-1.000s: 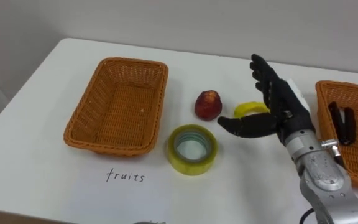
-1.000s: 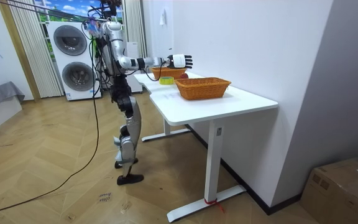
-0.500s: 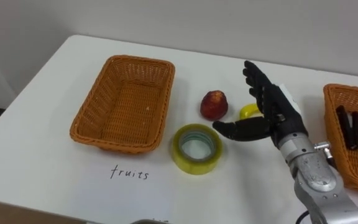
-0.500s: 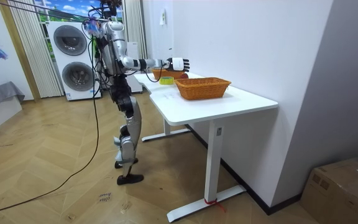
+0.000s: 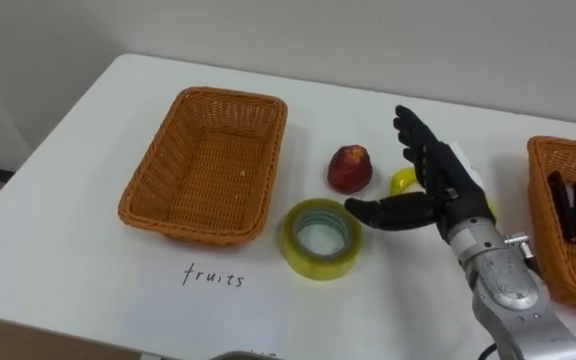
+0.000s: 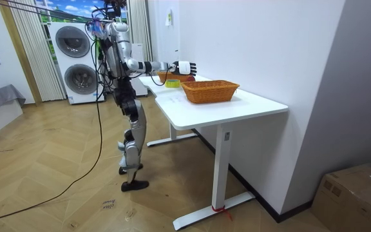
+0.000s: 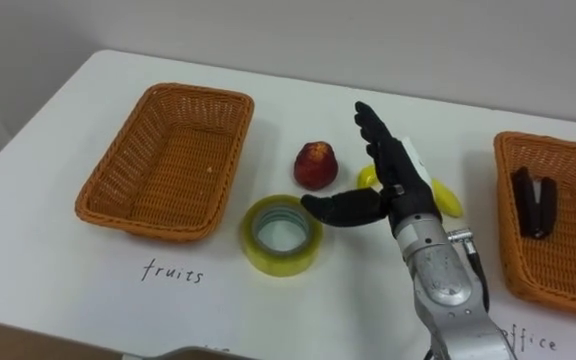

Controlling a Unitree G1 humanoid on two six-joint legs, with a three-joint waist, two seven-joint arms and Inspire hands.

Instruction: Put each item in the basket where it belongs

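2 obstacles between our right hand [image 5: 440, 188] and left basket [image 5: 230, 96], tape roll [image 5: 319, 238] and red fruit [image 5: 349, 168], bare table [image 5: 78, 270] nearer us

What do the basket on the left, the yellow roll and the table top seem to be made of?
The basket: woven wicker or rattan, orange-brown and matte; crossed strands show on its walls. The yellow roll: adhesive tape, probably plastic film, slightly glossy; a paler ring lines the wound band. The table top: smooth white board, perhaps laminate; even surface, no grain.
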